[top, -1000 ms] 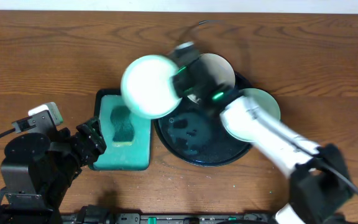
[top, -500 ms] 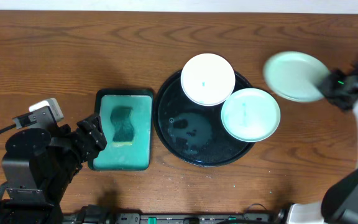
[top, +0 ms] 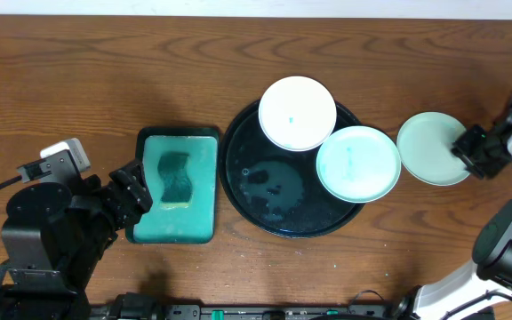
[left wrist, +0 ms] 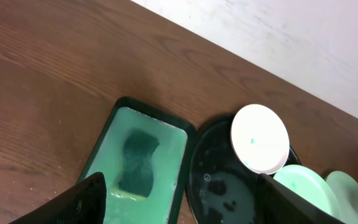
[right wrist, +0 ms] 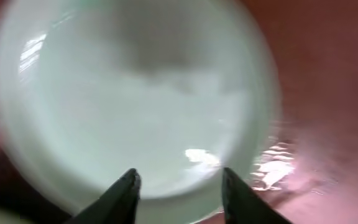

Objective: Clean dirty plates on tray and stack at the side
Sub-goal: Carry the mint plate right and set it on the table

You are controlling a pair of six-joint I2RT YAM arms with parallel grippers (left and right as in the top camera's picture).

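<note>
Starting at the left, my left tool point(top: 136, 197) hangs wide open beside the teal tray point(top: 204, 142) and its sponge point(top: 176, 178). The white plate point(top: 298, 113) and the mint plate point(top: 358, 164) sit on the black tray point(top: 274, 191), the mint one overhanging its right rim. The third plate point(top: 427, 147) lies on the table just beside it with my right tool point(top: 469, 151) at its far edge; I cannot tell whether the jaws pinch that rim, and if they do, pulling away could drag it away from the overhanging plate.
</note>
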